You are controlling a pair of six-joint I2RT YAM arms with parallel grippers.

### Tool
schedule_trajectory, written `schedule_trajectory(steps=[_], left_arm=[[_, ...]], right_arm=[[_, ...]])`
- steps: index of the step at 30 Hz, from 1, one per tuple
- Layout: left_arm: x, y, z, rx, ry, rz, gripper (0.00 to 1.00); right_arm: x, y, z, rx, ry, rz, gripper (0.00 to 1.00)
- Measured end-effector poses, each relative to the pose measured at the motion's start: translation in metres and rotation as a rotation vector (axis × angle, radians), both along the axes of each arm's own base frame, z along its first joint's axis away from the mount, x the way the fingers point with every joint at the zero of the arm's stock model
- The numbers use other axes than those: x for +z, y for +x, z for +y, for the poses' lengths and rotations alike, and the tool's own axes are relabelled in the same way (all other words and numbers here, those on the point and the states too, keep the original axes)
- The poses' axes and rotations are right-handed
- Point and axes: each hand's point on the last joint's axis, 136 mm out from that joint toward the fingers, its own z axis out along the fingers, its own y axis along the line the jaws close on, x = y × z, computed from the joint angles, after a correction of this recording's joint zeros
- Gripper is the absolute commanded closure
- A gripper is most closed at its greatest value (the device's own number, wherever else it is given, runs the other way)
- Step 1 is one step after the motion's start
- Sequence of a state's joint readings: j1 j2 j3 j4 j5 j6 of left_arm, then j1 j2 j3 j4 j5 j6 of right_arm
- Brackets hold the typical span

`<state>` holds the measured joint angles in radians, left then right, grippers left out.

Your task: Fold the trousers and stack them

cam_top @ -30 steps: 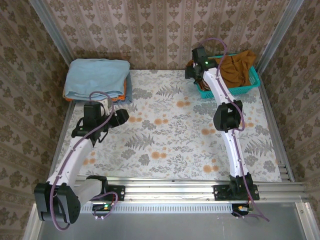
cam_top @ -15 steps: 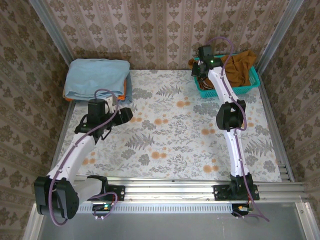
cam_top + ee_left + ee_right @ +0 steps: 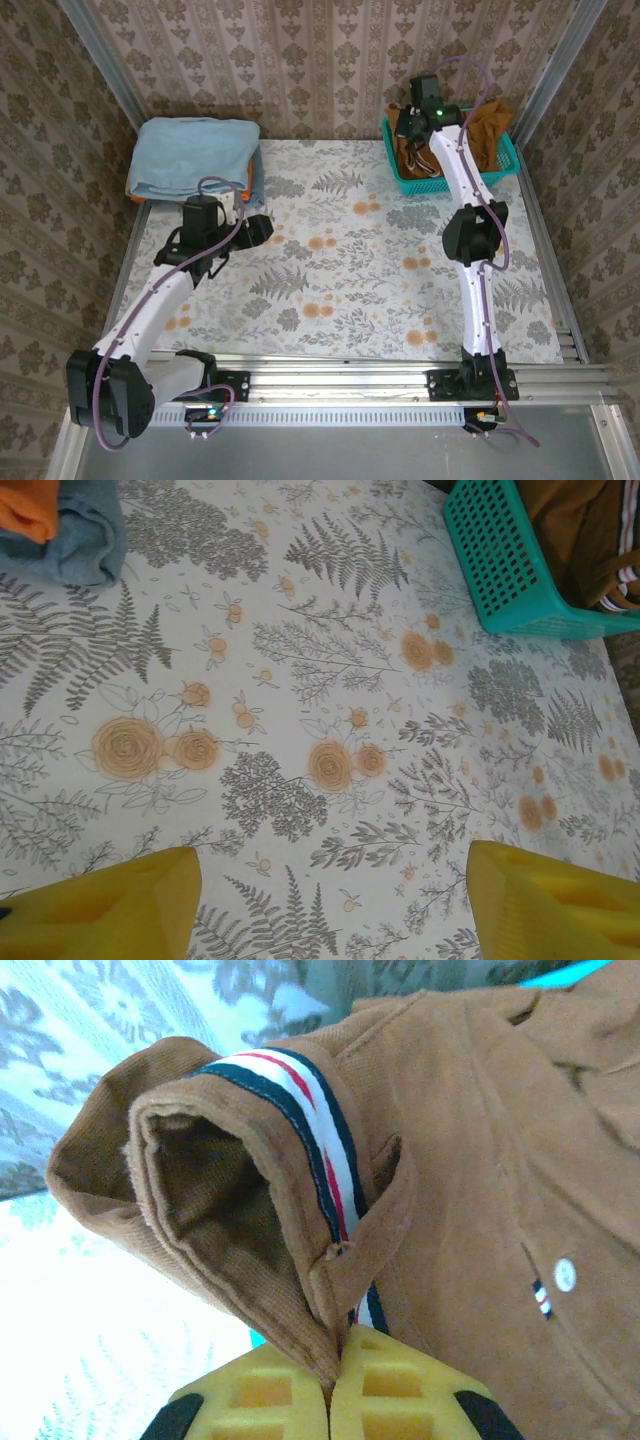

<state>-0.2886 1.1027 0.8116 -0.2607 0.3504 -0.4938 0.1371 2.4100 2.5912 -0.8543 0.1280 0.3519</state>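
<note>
The rust-brown trousers (image 3: 482, 128) lie bunched in a teal basket (image 3: 455, 172) at the table's back right. My right gripper (image 3: 414, 132) is raised above the basket's left end. In the right wrist view its yellow fingers (image 3: 270, 1395) are pressed together on a fold of the trousers (image 3: 470, 1160), just below the white, red and navy striped waistband trim (image 3: 310, 1110). My left gripper (image 3: 256, 229) hovers over the left half of the floral table, open, with only the tablecloth between its fingers (image 3: 120, 910).
A folded light blue garment (image 3: 195, 155) with an orange cloth (image 3: 235, 190) under it lies at the back left corner. The left wrist view shows the basket (image 3: 500, 560) ahead to the right. Papered walls enclose the table on three sides.
My right gripper moved right and back over the basket and shut on the trousers' waistband. The left gripper shifted slightly to the right.
</note>
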Motion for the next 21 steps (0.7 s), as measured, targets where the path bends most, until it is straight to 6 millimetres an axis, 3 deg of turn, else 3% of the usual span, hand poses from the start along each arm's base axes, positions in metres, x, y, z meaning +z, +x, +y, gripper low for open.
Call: schedule_trajectory(steps=[4,13,21], left_arm=[[0.001,-0.002,-0.007,-0.019,0.002,-0.009,0.31],[0.008,-0.005,-0.017,-0.039,0.006,-0.046,0.33],[0.008,-0.018,-0.017,-0.034,0.025,-0.082,0.33]], right_arm=[[0.043,-0.014,0.000,-0.025,-0.048,-0.080,1.00],[0.149,-0.062,0.030,-0.012,-0.204,-0.326,1.00],[0.227,-0.103,0.055,0.032,-0.272,-0.514,1.00]])
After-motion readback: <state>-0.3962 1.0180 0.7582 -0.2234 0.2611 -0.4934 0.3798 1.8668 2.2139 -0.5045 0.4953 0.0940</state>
